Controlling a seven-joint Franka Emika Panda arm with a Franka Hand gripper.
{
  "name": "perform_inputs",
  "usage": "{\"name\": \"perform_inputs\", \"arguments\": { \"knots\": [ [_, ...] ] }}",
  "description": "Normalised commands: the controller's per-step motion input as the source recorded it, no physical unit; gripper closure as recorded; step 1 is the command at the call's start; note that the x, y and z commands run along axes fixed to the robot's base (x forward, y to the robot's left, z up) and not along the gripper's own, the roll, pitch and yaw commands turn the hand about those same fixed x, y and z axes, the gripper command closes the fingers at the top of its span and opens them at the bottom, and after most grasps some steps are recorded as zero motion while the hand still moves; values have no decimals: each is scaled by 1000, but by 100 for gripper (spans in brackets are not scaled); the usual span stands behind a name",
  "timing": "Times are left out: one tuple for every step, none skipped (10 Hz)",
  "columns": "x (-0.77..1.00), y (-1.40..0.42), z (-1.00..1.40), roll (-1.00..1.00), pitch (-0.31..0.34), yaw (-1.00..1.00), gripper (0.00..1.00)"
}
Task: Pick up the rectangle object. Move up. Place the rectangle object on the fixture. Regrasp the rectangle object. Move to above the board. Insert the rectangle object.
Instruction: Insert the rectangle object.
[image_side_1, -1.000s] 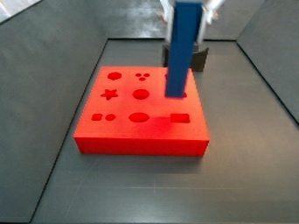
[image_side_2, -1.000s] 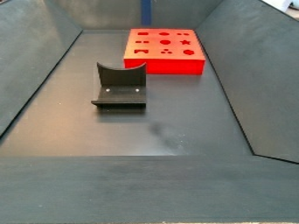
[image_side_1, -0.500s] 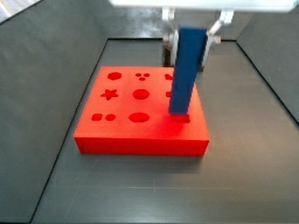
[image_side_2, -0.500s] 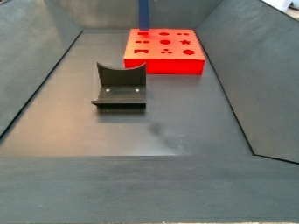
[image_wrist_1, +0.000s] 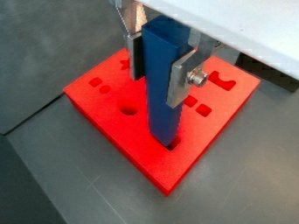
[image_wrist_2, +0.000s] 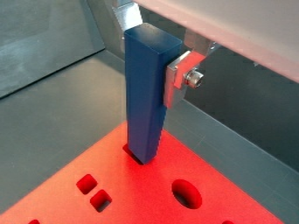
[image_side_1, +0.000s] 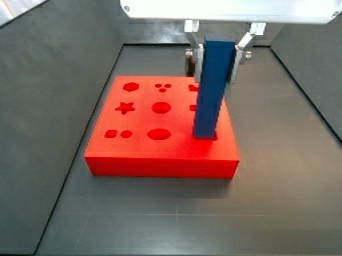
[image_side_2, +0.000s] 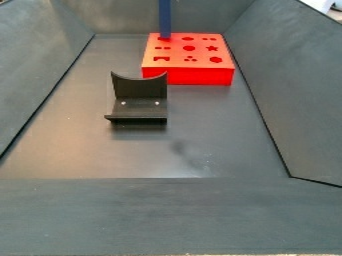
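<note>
The rectangle object (image_side_1: 211, 90) is a blue bar held upright over the red board (image_side_1: 140, 150). My gripper (image_side_1: 217, 50) is shut on the bar's upper part. In both wrist views the silver fingers (image_wrist_1: 184, 79) (image_wrist_2: 177, 77) press on opposite sides of the bar (image_wrist_1: 162, 92) (image_wrist_2: 145, 96). The gripper (image_wrist_1: 158, 83) (image_wrist_2: 152, 74) is right above the board (image_wrist_1: 111, 109) (image_wrist_2: 128, 188). The bar's lower end meets the board at the rectangular cut-out near its right front corner and looks slightly inside it. In a side view the bar (image_side_2: 164, 18) rises out of frame over the board (image_side_2: 194, 68). The dark fixture (image_side_2: 136, 98) stands bare on the floor.
The board's other cut-outs include a star (image_side_1: 127, 108), circles (image_side_1: 162, 88) and an oval (image_side_1: 158, 133) left of the bar. Grey sloping walls (image_side_2: 40, 90) enclose the floor. The fixture stands apart from the board, nearer that side camera.
The gripper has come down with the blue bar and shifted towards the board's front right corner. The bar's lower end went from hovering above the board to touching it at the rectangular cut-out.
</note>
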Motion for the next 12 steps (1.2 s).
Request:
{"name": "perform_inputs", "arguments": {
  "knots": [
    [0, 0, -57, 0, 0, 263, 100],
    [23, 0, 0, 0, 0, 200, 100],
    [89, 0, 0, 0, 0, 111, 100],
    [134, 0, 0, 0, 11, 0, 100],
    [226, 0, 0, 0, 33, 0, 100],
    [194, 0, 0, 0, 34, -6, 100],
    [163, 0, 0, 0, 30, 0, 100],
    [106, 0, 0, 1, 29, 0, 100],
    [17, 0, 0, 4, 10, 0, 100],
    [0, 0, -26, 13, 0, 0, 100],
    [0, 0, -63, 10, 0, 0, 100],
    [0, -3, -71, 0, -14, 0, 100]
  ]
}}
